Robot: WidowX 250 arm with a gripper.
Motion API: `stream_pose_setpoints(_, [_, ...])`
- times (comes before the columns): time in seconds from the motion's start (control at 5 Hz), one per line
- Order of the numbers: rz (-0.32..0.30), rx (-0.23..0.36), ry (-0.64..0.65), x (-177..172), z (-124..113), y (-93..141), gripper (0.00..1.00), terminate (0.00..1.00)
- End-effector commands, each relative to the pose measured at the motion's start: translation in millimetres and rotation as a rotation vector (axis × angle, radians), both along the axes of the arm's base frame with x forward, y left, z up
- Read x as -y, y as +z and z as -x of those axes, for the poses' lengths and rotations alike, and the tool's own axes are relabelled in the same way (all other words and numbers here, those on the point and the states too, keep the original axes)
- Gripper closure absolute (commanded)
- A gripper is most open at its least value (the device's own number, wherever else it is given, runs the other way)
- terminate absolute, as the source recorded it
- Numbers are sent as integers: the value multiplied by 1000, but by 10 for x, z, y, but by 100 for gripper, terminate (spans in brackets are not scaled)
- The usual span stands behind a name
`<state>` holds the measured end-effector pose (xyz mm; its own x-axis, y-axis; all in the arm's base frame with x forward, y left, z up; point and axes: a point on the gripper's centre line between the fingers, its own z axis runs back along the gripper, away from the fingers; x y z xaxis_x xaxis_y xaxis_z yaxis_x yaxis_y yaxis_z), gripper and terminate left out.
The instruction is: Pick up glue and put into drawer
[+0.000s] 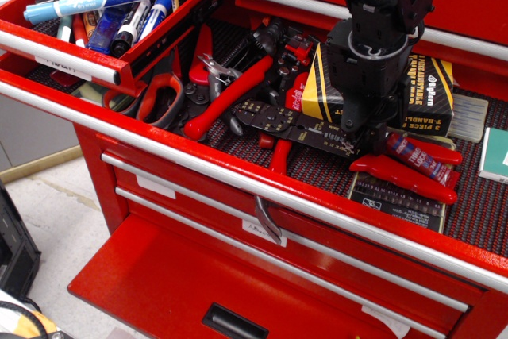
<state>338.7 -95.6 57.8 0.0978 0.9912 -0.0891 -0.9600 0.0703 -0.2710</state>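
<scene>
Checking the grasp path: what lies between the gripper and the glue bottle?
Nothing shows between them in the single camera view: the gripper stands at the nozzle end of the glue, hiding its cap.
</scene>
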Motion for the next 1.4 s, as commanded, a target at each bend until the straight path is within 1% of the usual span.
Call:
stream_pose_setpoints(0.0, [15, 29, 6, 34, 41, 56, 100, 0])
stream_pose_setpoints(0.2, [-29, -19, -60, -34, 71, 266, 100, 0])
stream_pose_setpoints(0.4, [-111, -78, -175, -338, 97, 539, 100, 0])
stream_pose_setpoints(0.6, [-241, -139, -332, -763, 105, 909, 100, 0])
stream_pose_setpoints(0.8, [-359, -161, -526, -1192, 92, 1199, 100, 0])
stream_pose_setpoints(1.0, [-412, -169, -692, -1652, 33, 1402, 100, 0])
stream_pose_setpoints(1.2, [-462, -178, -799, -2121, -26, 1615, 100, 0])
